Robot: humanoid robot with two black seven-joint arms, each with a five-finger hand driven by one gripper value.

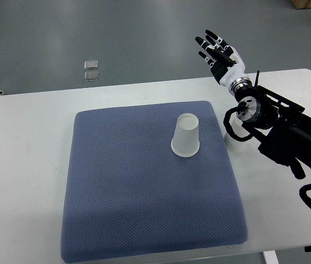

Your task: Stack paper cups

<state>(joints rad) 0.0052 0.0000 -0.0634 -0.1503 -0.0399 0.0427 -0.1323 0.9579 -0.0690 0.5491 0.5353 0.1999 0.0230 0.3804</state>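
The right hand (219,49) hangs empty in the upper right of the frame, fingers spread and relaxed, out beyond the far edge of the tabletop (34,115). One cup (186,136) stands upside down on the mat (122,187), right of centre. A second cup (234,144) sits on the bare tabletop just off the mat's right edge, mostly hidden under the forearm, so its orientation cannot be told.

The main risk is that forearm: it lies directly over the hidden cup, and a sweep or drop could knock it over or off the tabletop. Thin paper walls also crush easily under a firm finger grip, which would stop one cup nesting over the other. The mat looks soft and quilted, so a cup set down off-level may tip.

The cups are white, smooth, tapered cones with a rolled rim. The mat is blue-grey dimpled fabric with rounded corners; the tabletop is hard, plain white. Only the left hand's fingertips show, at the left edge of the frame.
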